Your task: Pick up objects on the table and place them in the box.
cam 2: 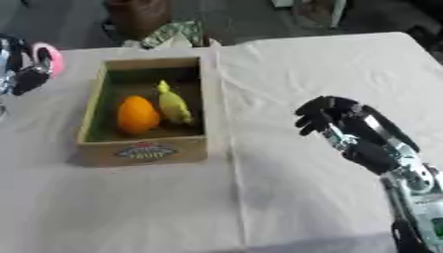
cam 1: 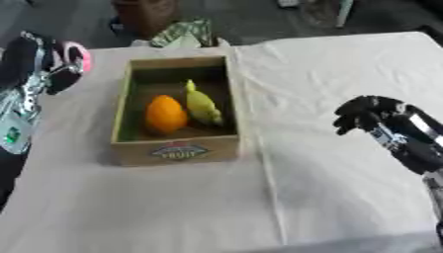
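A wooden box (cam 1: 176, 150) with a fruit label stands left of centre on the white cloth. Inside lie an orange fruit (cam 1: 164, 114) and, to its right, a yellow-green fruit (cam 1: 202, 105). My left hand (cam 1: 38, 60) hovers at the upper left, just beyond the box's far left corner, its fingers curled round a pink ring-shaped thing (cam 1: 80, 54). My right hand (cam 2: 330, 116) hangs over bare cloth to the right of the box, fingers curled with nothing in them.
The white cloth (cam 1: 329, 64) covers the table and is wrinkled on the right. Beyond the table's far edge stand a brown basket (cam 1: 145, 14) and a green patterned thing (cam 1: 186, 33).
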